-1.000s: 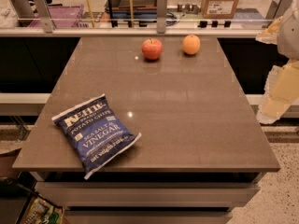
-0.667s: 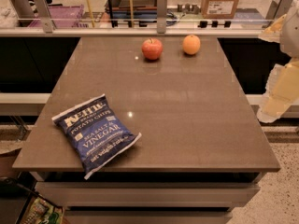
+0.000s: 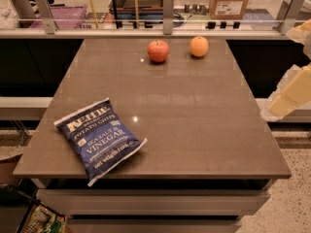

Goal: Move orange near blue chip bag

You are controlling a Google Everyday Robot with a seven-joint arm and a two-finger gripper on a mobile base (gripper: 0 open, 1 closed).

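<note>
Two fruits are sitting near the far edge of the brown table (image 3: 194, 110): the orange (image 3: 198, 46) is lying on the right, and a red apple (image 3: 158, 51) is resting near it on the left, not touching. The blue chip bag (image 3: 99, 137) is lying flat at the near left corner, well apart from the orange, one corner hanging over the front edge. The gripper (image 3: 290, 93) is showing as a pale shape at the right border, beyond the table's side; whether it is open or closed I cannot tell.
</note>
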